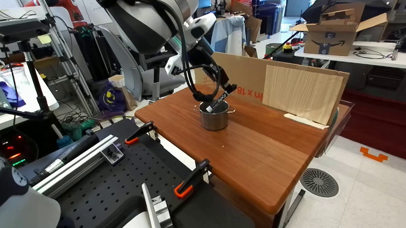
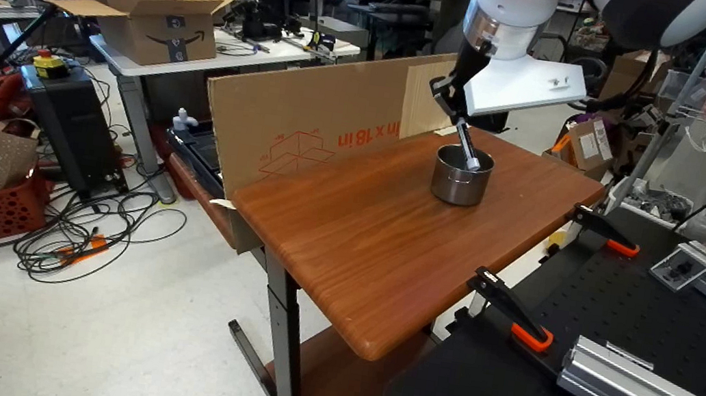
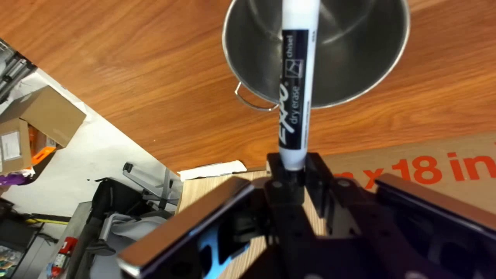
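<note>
One marker [image 3: 296,89] sits pinched in the gripper [image 3: 295,170], its fingers closed tight about the black end. The marker slants down, white end lowest, over the mouth of a steel pot [image 1: 214,123]; whether that end dips below the rim is hard to tell. The pot stands upright on a brown table [image 1: 266,158], with its two small handles visible in an exterior view. Cardboard [image 2: 317,110] with red print stands along the table's far edge, and a pale panel [image 1: 301,94] lies flat against it. At the near edge, two clamps [image 1: 192,177] with orange pads reach over a black perforated board [image 1: 124,179]. Beyond the cardboard, an open box [image 1: 329,43] sits on a white desk [image 1: 404,60].
</note>
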